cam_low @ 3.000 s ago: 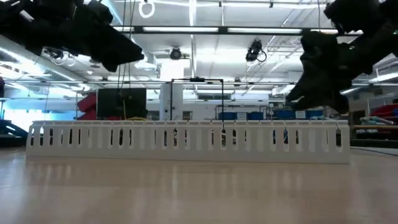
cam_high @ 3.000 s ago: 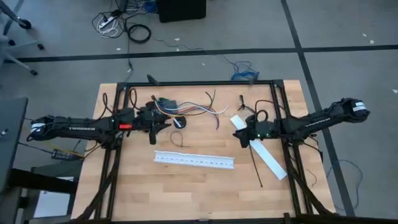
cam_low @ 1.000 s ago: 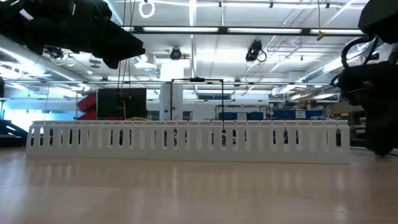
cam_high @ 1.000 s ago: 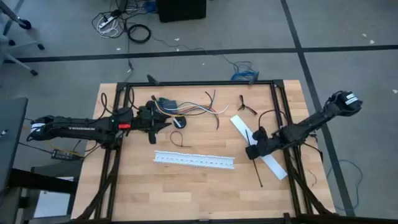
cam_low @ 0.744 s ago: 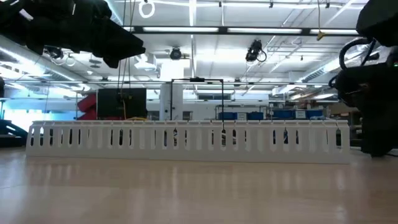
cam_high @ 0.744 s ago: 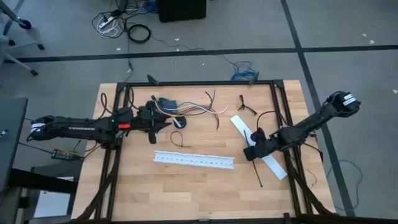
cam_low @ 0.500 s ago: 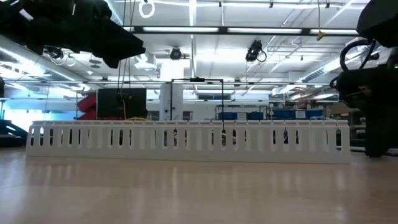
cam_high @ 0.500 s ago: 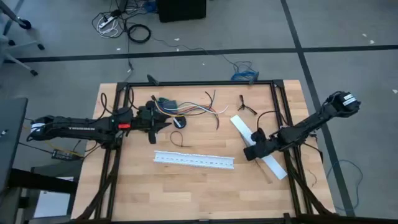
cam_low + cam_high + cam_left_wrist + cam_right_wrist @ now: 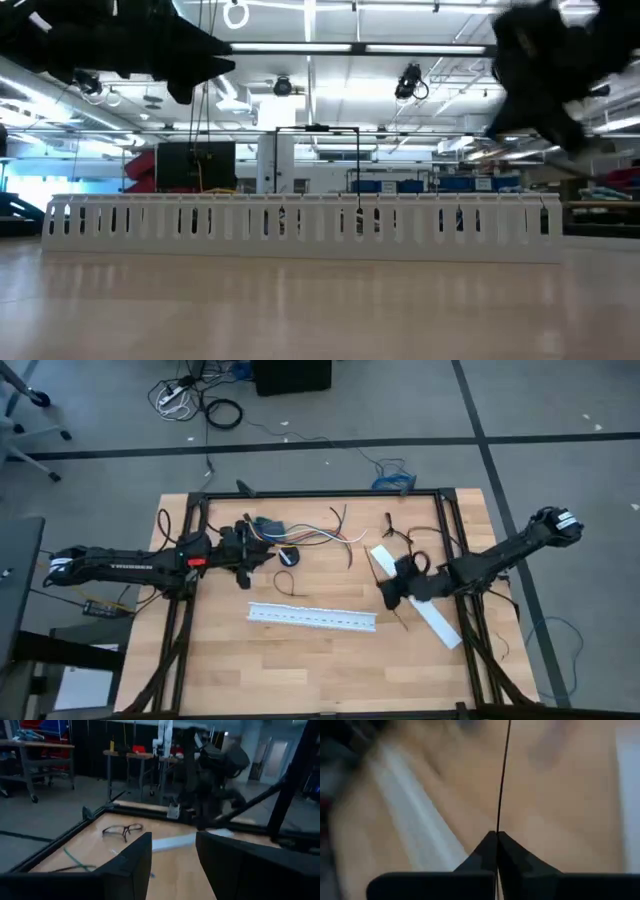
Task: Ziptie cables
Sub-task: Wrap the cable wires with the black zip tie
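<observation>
You worked over a grey floor [image 9: 560, 420] crossed by dark seams. A dark box [image 9: 292, 374] stood at the far edge, with loose cords [image 9: 195, 398] lying to its left. At the far left, a chair base [image 9: 28, 405] showed. Across the table you looked into a wide hall under rows of ceiling lights [image 9: 330, 47]. Workbenches [image 9: 37, 755] stood further off, and blue bins [image 9: 440, 184] lined the far side.

Robotics lab or workshop: ceiling strip lights [image 9: 430, 47], wheeled workbenches [image 9: 35, 765], loose floor cables [image 9: 200, 405], wooden test table [image 9: 300, 660].
</observation>
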Controlling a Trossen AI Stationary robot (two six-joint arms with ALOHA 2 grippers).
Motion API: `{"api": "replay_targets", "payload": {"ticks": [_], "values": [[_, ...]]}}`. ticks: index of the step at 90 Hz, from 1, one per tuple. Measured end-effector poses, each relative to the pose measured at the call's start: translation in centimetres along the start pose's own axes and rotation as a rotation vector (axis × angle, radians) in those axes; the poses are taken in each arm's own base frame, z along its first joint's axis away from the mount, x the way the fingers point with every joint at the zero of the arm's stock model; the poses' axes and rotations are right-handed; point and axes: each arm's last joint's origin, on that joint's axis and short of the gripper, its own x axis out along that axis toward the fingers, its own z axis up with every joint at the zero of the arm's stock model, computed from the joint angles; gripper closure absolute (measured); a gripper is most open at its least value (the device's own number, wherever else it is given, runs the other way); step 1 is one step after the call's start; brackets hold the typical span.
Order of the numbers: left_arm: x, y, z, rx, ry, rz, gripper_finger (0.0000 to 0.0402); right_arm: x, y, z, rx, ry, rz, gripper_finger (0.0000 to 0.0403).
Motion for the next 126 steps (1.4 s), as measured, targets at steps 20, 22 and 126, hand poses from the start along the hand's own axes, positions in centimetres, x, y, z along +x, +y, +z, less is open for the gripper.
{"api": "replay_targets", "payload": {"ticks": [20,22,126], "values": [[0.2,-0.4,0.7,-0.137,-0.064,-0.108,0.0254,0.3,2.8,4.5,-0.206,-0.338,0.240,0.0402],[0.3,-0.4,0.8,-0.153,-0.076,-0.124,0.0254,0.6,2.7,4.7,-0.223,-0.341,0.258,0.0402],[5.0,0.6,-3.2,-1.181,-0.105,-0.111,0.0254,11.5,4.3,12.6,-1.273,-0.664,0.638,0.0402]]}}
